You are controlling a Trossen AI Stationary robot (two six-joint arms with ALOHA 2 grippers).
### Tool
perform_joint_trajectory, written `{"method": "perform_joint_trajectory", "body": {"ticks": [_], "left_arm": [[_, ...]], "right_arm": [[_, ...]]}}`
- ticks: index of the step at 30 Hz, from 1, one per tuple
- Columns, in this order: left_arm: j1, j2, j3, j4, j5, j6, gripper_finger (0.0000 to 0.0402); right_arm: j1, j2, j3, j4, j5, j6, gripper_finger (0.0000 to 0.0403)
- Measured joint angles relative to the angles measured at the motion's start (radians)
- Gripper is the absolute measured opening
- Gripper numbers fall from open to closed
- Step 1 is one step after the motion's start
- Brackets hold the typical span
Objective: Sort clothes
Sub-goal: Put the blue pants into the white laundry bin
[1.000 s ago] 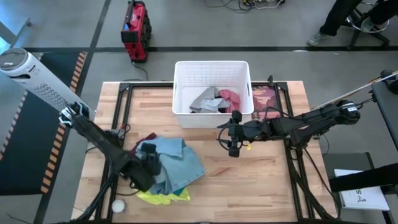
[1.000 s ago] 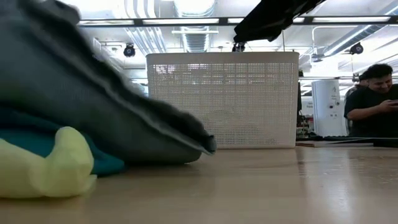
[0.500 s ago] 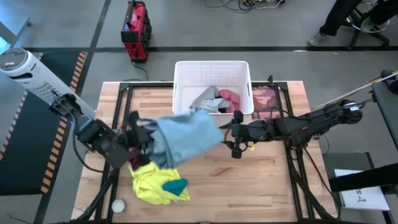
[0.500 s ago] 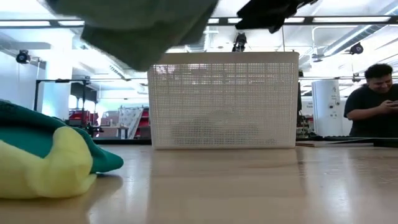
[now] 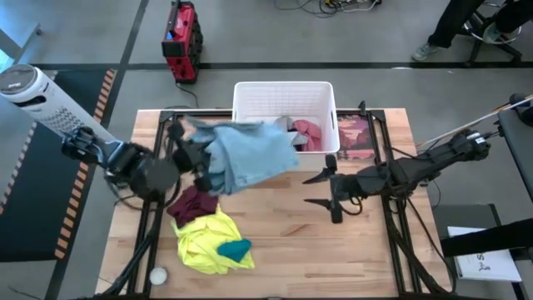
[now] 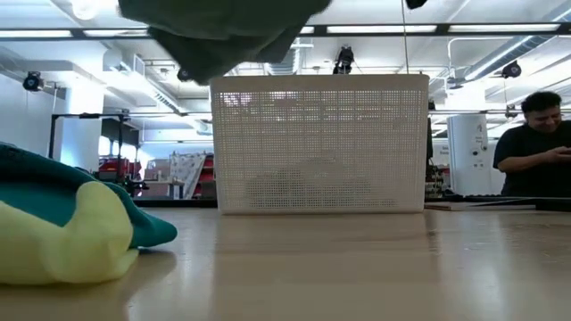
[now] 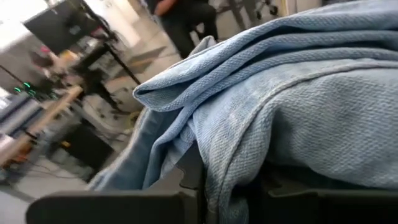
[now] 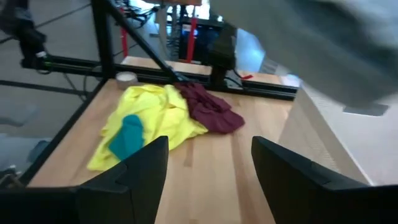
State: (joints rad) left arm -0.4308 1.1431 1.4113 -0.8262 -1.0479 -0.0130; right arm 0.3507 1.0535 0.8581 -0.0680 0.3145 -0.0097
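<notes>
From above, the left pincer [image 5: 198, 162] is gripping the light blue denim garment [image 5: 250, 154], lifted beside the white basket [image 5: 283, 90], which is holding grey and pink clothes. The right pincer [image 5: 321, 189] is hanging spread apart and empty over the surface [image 5: 333, 250]. A maroon piece [image 5: 193, 202], neon yellow garment [image 5: 200, 242] and teal piece [image 5: 233, 249] are lying together below.

At table height, the denim is hanging before the basket.

The left wrist camera is showing denim draped over the fingers.

The right wrist camera is showing wide-apart fingers [image 8: 140, 168] facing the pile.
</notes>
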Motion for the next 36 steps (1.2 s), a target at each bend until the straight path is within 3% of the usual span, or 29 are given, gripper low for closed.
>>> {"method": "perform_joint_trajectory", "body": {"ticks": [5, 11, 16, 22, 30, 36], "left_arm": [[0.195, 0.001, -0.019, 0.285, 0.265, 0.248, 0.0039], [0.445, 0.043, -0.019, 0.447, 0.584, 0.366, 0.0039], [0.576, 0.136, -0.029, 0.547, 0.652, 0.404, 0.0039], [0.650, 0.279, -0.031, 0.618, 0.747, 0.400, 0.0039], [0.724, 0.437, -0.032, 0.701, 0.727, 0.398, 0.0039], [0.775, 0.515, -0.032, 0.652, 0.720, 0.383, 0.0039]], "right_arm": [[0.042, -0.018, 0.000, -0.026, 0.000, 0.014, 0.0216], [0.070, -0.019, 0.000, -0.047, 0.001, 0.019, 0.0210], [0.075, -0.017, 0.000, -0.051, 0.003, 0.020, 0.0207], [0.075, -0.017, 0.000, -0.059, 0.003, 0.025, 0.0206], [0.077, -0.016, 0.000, -0.082, 0.002, 0.030, 0.0204], [0.079, -0.016, 0.000, -0.100, 0.001, 0.047, 0.0205]]}}
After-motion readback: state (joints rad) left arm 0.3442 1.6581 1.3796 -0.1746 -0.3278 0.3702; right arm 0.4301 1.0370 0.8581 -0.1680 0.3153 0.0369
